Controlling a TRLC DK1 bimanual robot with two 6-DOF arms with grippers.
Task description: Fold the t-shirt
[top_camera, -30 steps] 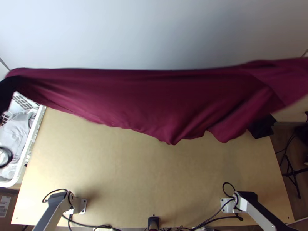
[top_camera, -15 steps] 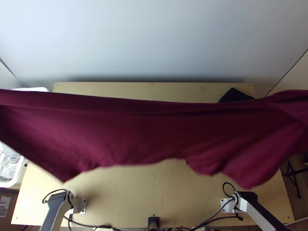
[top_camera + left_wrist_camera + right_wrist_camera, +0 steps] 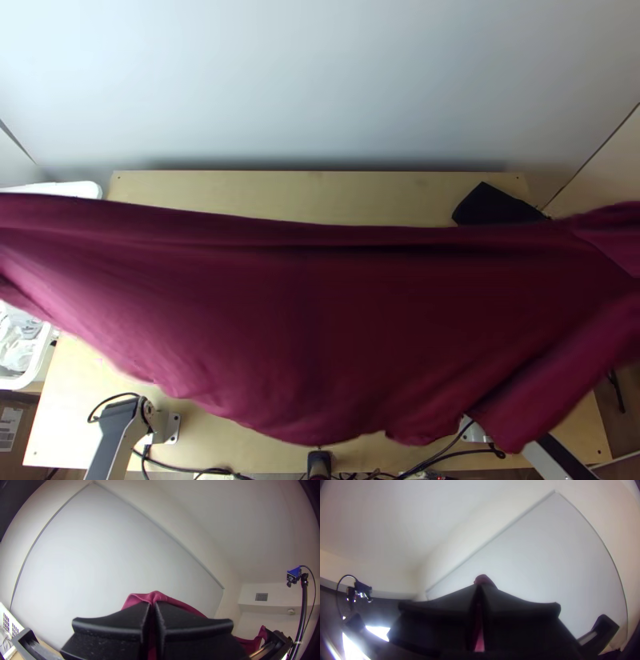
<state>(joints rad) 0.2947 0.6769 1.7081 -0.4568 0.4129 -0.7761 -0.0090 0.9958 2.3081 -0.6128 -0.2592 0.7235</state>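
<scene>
The dark red t-shirt point(image 3: 320, 320) hangs stretched in the air above the table, spanning the top view from side to side, its lower edge drooping toward the arms' bases. In the left wrist view, my left gripper point(image 3: 152, 608) is shut on the cloth, with a bit of the shirt point(image 3: 156, 596) rising past the fingertips. My right gripper point(image 3: 480, 591) is likewise shut on the shirt in the right wrist view, where a small tip of cloth point(image 3: 484, 579) stands out beyond the fingers. Which part of the garment each one holds, I cannot tell.
Under the shirt lies the wooden table point(image 3: 304, 192). A white basket point(image 3: 40, 364) with light cloth in it stands at the left edge. A black item point(image 3: 492, 204) lies at the far right corner. A camera on a stand point(image 3: 294, 576) is off to one side.
The shirt has moved down the top view, toward the arms' bases. Its lower edge now covers more of the table's near part, and the far table edge has come into view.
</scene>
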